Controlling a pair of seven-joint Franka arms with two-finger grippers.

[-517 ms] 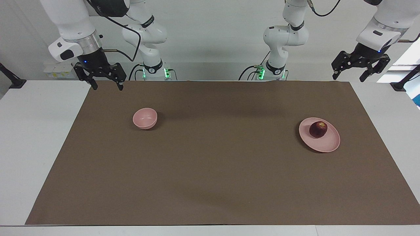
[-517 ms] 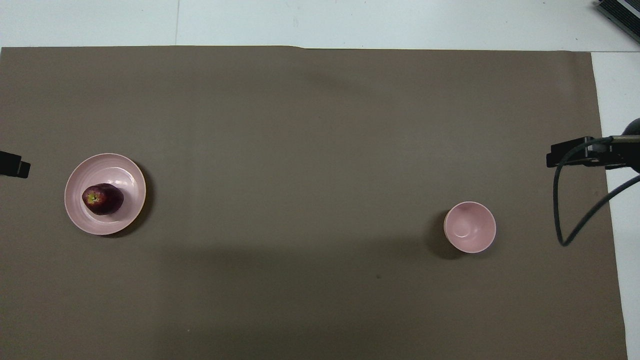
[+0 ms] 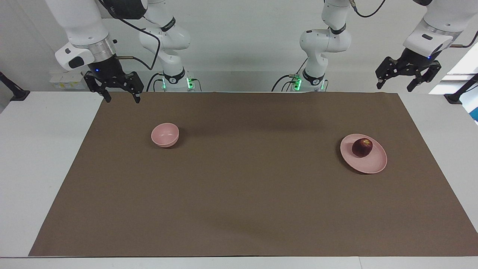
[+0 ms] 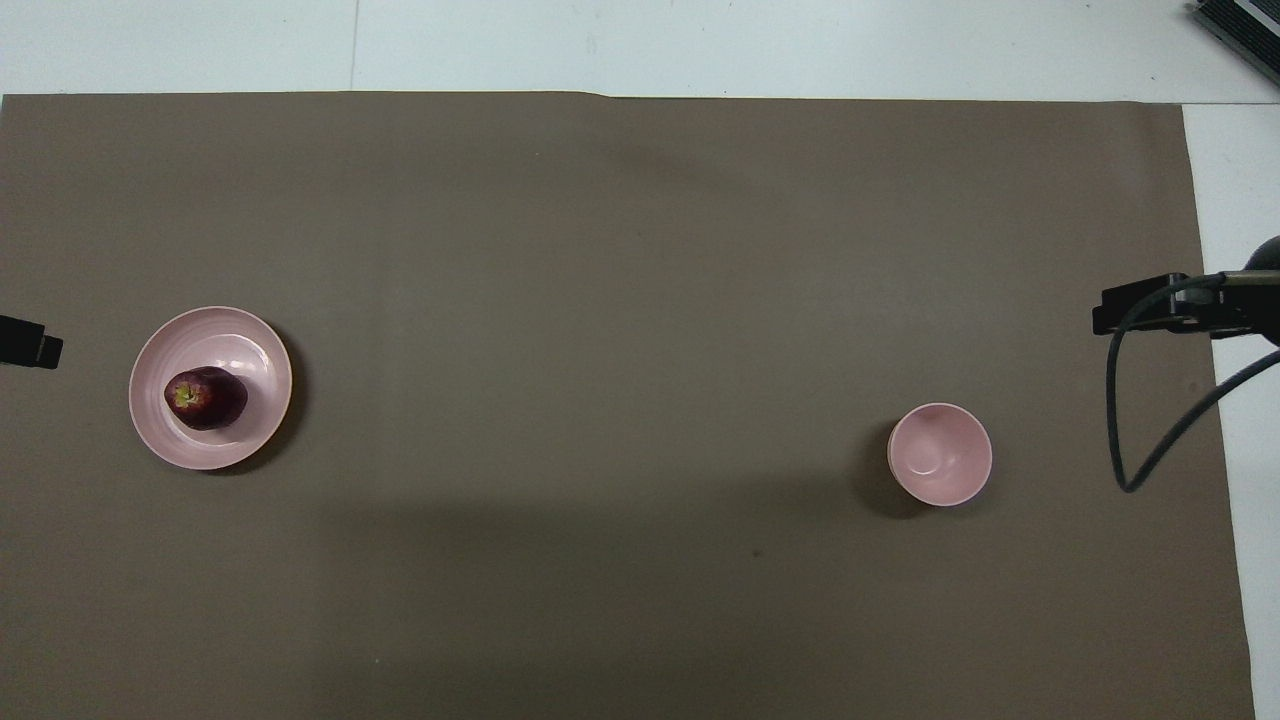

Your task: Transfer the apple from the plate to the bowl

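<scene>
The dark-red apple (image 3: 362,147) lies on the pale pink plate (image 3: 374,164) toward the left arm's end of the table; it also shows in the overhead view (image 4: 205,398) on the plate (image 4: 255,345). The small pink bowl (image 3: 165,134) stands empty toward the right arm's end, and shows in the overhead view too (image 4: 940,453). My left gripper (image 3: 394,88) is open and empty, raised over the mat's corner by the left arm's base, well apart from the plate. My right gripper (image 3: 123,100) is open and empty, raised over the mat's corner at its own end.
A brown mat (image 3: 239,186) covers most of the white table (image 3: 37,157). A black cable (image 4: 1150,420) hangs from the right arm at the mat's edge. Only the edges of both grippers show in the overhead view.
My left gripper has barely moved. The right gripper, apple, plate and bowl have not moved.
</scene>
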